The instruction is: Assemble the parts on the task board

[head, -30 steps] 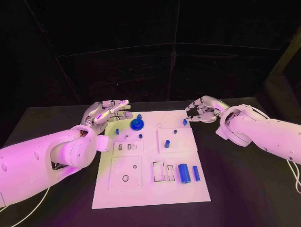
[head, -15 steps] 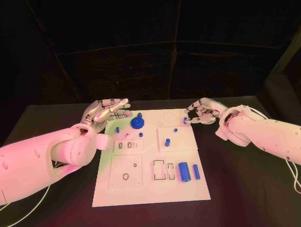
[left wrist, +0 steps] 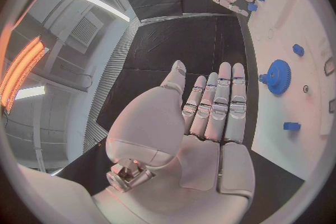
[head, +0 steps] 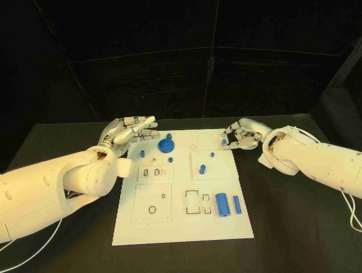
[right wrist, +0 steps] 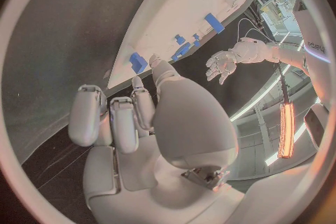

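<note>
my left hand (head: 130,130) hovers at the far left corner of the board (head: 173,227), fingers straight and side by side, thumb apart — nothing in it. in my left wrist view the flat palm (left wrist: 203,140) faces sideways beside the board's edge, with the gear (left wrist: 279,74) on the board just past my fingertips. my right hand (head: 240,136) sits at the board's far right corner with its fingers curled in; my right wrist view shows the thumb tip touching a small blue peg (right wrist: 138,61) at the board's edge, but i cannot tell whether the peg is really pinched. on the board, the gear (head: 165,148) stands near the far left, a short pin (head: 202,168) lies in the middle, and a thick cylinder (head: 221,205) with a thinner rod (head: 236,205) just beside it lies toward the near right, next to two outlined slots (head: 198,203).
</note>
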Controlling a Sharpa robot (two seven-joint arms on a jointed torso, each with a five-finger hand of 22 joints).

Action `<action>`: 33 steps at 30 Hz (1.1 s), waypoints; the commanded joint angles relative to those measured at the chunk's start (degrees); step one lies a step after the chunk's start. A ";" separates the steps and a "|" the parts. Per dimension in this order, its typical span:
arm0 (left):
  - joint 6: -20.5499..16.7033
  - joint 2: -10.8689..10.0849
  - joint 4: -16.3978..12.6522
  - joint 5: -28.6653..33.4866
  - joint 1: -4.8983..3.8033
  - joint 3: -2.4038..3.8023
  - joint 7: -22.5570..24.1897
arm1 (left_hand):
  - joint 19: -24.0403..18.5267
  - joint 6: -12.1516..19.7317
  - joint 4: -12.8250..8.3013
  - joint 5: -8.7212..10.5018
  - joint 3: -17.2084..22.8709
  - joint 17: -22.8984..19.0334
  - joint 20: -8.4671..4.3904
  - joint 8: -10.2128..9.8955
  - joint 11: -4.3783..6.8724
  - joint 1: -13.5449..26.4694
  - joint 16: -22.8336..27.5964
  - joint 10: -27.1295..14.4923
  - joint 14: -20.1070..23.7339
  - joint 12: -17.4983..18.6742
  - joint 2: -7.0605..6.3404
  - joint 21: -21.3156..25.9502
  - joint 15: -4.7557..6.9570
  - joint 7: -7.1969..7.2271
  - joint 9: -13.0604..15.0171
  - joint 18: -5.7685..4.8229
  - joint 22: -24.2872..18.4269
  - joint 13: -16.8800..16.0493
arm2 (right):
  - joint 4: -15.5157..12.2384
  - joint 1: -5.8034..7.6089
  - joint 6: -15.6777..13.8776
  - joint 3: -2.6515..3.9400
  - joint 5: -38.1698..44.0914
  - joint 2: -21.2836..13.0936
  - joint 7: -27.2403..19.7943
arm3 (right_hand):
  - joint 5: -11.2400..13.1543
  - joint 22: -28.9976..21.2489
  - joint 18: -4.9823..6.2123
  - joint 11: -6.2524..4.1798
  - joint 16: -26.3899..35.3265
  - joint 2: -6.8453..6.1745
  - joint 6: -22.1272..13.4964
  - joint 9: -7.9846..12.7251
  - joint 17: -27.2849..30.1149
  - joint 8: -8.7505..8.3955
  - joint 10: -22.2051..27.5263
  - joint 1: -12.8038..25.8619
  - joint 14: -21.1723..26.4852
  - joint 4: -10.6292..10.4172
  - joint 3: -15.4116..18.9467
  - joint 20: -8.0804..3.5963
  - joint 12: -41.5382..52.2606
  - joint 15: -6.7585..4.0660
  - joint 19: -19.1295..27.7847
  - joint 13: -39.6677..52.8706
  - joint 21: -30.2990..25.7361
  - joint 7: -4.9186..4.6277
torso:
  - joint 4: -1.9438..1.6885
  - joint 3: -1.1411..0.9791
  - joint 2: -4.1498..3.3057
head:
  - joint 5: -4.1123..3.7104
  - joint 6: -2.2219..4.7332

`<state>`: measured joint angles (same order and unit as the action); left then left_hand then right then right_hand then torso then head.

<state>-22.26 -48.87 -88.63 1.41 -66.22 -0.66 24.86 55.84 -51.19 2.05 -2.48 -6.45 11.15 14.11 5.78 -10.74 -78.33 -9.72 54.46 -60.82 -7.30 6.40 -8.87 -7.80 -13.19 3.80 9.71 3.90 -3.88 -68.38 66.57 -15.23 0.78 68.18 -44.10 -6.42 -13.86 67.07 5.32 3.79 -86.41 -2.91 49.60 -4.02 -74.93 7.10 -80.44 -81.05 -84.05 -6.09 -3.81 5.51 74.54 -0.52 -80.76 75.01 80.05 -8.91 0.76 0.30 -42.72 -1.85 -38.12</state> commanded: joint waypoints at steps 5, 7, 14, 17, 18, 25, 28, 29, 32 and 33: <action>0.74 0.09 0.20 -0.30 -0.07 0.05 0.31 | 0.25 0.42 -0.46 -0.29 0.00 0.08 0.00 -0.27 0.05 -0.08 0.31 -0.23 0.23 0.35 0.33 0.21 -0.13 -0.17 -0.04 0.70 -0.08 0.06 | 0.71 -0.01 0.96 0.03 1.18 0.46 -0.24 | -0.29 0.26 -1.02 -0.07 -0.37 0.67 1.03 -0.13 -8.98 0.36 -0.14 -0.98 -4.61 0.48 -0.23 -0.28 0.39 -0.21 -0.12 1.11 0.43 -0.04 | 0.05 -0.01 0.02 | 0.01 -0.14; 0.74 0.10 0.22 -0.30 -0.07 0.05 0.31 | 0.25 0.42 -0.46 -0.29 0.00 0.08 0.00 -0.27 0.05 -0.08 0.31 -0.23 0.23 0.35 0.33 0.21 -0.13 -0.17 -0.04 0.70 -0.08 0.06 | 0.95 -0.02 1.14 0.03 1.20 0.60 -0.17 | -0.22 0.30 -1.03 -0.04 -0.42 0.89 1.26 -0.14 -9.07 0.43 -0.18 -1.08 -4.63 0.53 -0.32 -0.27 0.44 -0.19 -0.14 1.16 0.45 -0.08 | 0.08 -0.01 0.02 | 0.02 -0.19; 0.74 0.13 0.28 -0.30 -0.07 0.05 0.29 | 0.25 0.42 -0.46 -0.29 0.00 0.08 0.00 -0.27 0.05 -0.08 0.31 -0.23 0.23 0.35 0.33 0.21 -0.13 -0.17 -0.04 0.70 -0.08 0.06 | 1.34 -0.03 1.91 0.03 1.75 0.90 0.06 | 0.48 0.53 -1.07 0.03 -0.49 1.33 2.40 -0.21 -9.20 0.82 -0.28 -1.27 -4.66 0.73 -0.49 -0.21 0.58 -0.12 -0.22 1.31 0.57 -0.16 | 0.14 -0.05 0.03 | 0.09 -0.32; 0.75 0.14 0.29 -0.30 -0.07 0.05 0.29 | 0.25 0.42 -0.46 -0.29 0.00 0.08 0.00 -0.27 0.05 -0.08 0.31 -0.23 0.23 0.35 0.33 0.21 -0.13 -0.17 -0.04 0.70 -0.08 0.06 | 1.47 -0.04 2.00 0.03 1.86 0.96 0.10 | 0.73 0.57 -1.07 0.02 -0.53 1.48 2.77 -0.21 -9.27 0.92 -0.34 -1.31 -4.67 0.79 -0.56 -0.19 0.66 -0.12 -0.24 1.38 0.60 -0.14 | 0.12 -0.06 0.02 | 0.05 -0.31; 0.75 0.14 0.30 -0.30 -0.07 0.05 0.29 | 0.25 0.42 -0.46 -0.29 0.00 0.08 0.00 -0.27 0.05 -0.08 0.31 -0.23 0.23 0.35 0.33 0.21 -0.13 -0.17 -0.04 0.70 -0.08 0.06 | 1.51 -0.04 2.02 0.03 1.88 0.98 0.12 | 0.82 0.66 -1.09 0.01 -0.54 1.56 2.96 -0.22 -9.30 0.98 -0.35 -1.32 -4.68 0.80 -0.60 -0.19 0.68 -0.12 -0.27 1.41 0.64 -0.13 | 0.10 -0.06 0.03 | 0.04 -0.32; 0.76 0.18 0.33 -0.30 -0.07 0.05 0.28 | 0.25 0.42 -0.46 -0.29 0.00 0.08 0.00 -0.27 0.05 -0.08 0.31 -0.23 0.23 0.35 0.33 0.21 -0.13 -0.17 -0.04 0.70 -0.08 0.06 | 1.86 -0.04 2.29 0.03 1.98 1.13 0.40 | 1.83 1.09 -1.15 -0.23 -0.68 2.38 4.78 -0.29 -9.57 1.52 -0.71 -1.41 -4.73 0.91 -1.11 -0.28 1.19 -0.28 -0.44 1.88 0.86 0.18 | 0.09 -0.06 0.03 | -0.23 -0.48; 0.83 0.19 0.35 -0.30 -0.07 0.05 0.26 | 0.25 0.42 -0.46 -0.29 0.00 0.08 0.00 -0.27 0.05 -0.08 0.31 -0.23 0.23 0.35 0.33 0.21 -0.13 -0.17 -0.04 0.70 -0.08 0.06 | 1.96 -0.04 2.49 0.03 2.15 1.25 0.57 | 2.18 1.39 -1.20 -0.32 -0.78 2.53 5.27 -0.28 -9.75 1.64 -0.82 -1.43 -4.78 0.97 -1.27 -0.34 1.34 -0.35 -0.56 2.03 1.00 0.29 | 0.13 -0.03 0.03 | -0.15 -0.45; 0.86 0.19 0.36 -0.30 -0.07 0.05 0.25 | 0.25 0.42 -0.46 -0.29 0.00 0.08 0.00 -0.27 0.05 -0.08 0.31 -0.23 0.23 0.35 0.33 0.21 -0.13 -0.17 -0.04 0.70 -0.08 0.06 | 1.96 -0.04 2.53 0.03 2.21 1.29 0.61 | 2.27 1.48 -1.22 -0.35 -0.79 2.57 5.41 -0.28 -9.77 1.68 -0.84 -1.43 -4.78 0.99 -1.31 -0.35 1.38 -0.37 -0.60 2.07 1.04 0.32 | 0.14 -0.06 0.03 | -0.14 -0.47; 0.93 0.20 0.37 -0.30 -0.07 0.05 0.22 | 0.25 0.42 -0.46 -0.29 0.00 0.08 0.00 -0.27 0.05 -0.08 0.31 -0.23 0.23 0.35 0.33 0.21 -0.13 -0.17 -0.04 0.70 -0.08 0.06 | 1.95 -0.04 2.52 0.03 2.32 1.39 0.64 | 2.41 1.55 -1.23 -0.43 -0.83 2.68 5.81 -0.28 -9.85 1.80 -0.88 -1.43 -4.80 1.02 -1.43 -0.41 1.42 -0.43 -0.62 2.11 1.08 0.42 | 0.10 -0.06 0.03 | -0.23 -0.45; 0.94 0.21 0.38 -0.30 -0.07 0.05 0.21 | 0.25 0.42 -0.46 -0.29 0.00 0.08 0.00 -0.27 0.05 -0.08 0.31 -0.23 0.23 0.35 0.33 0.21 -0.13 -0.17 -0.04 0.70 -0.08 0.06 | 1.94 -0.05 2.48 0.03 2.35 1.42 0.64 | 2.45 1.56 -1.23 -0.46 -0.83 2.72 5.96 -0.29 -9.85 1.85 -0.90 -1.42 -4.80 1.03 -1.47 -0.42 1.45 -0.46 -0.63 2.14 1.09 0.46 | 0.11 -0.06 0.03 | -0.24 -0.45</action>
<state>-22.12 -48.73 -88.21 1.40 -66.22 -0.67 24.80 55.84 -51.19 2.05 -2.48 -6.45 11.14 14.11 5.78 -10.74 -78.33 -9.72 54.46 -60.82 -7.31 6.40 -8.88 -7.80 -13.19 3.80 9.71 3.90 -3.88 -66.37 66.44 -13.33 0.80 69.99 -42.75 -5.92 -11.67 68.56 4.40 3.26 -86.87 -0.74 55.09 -4.22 -74.91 8.64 -80.97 -82.47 -84.04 -5.07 -4.84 5.11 75.70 -0.50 -81.17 75.11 80.92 -8.39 0.86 0.24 -42.68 -2.03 -38.57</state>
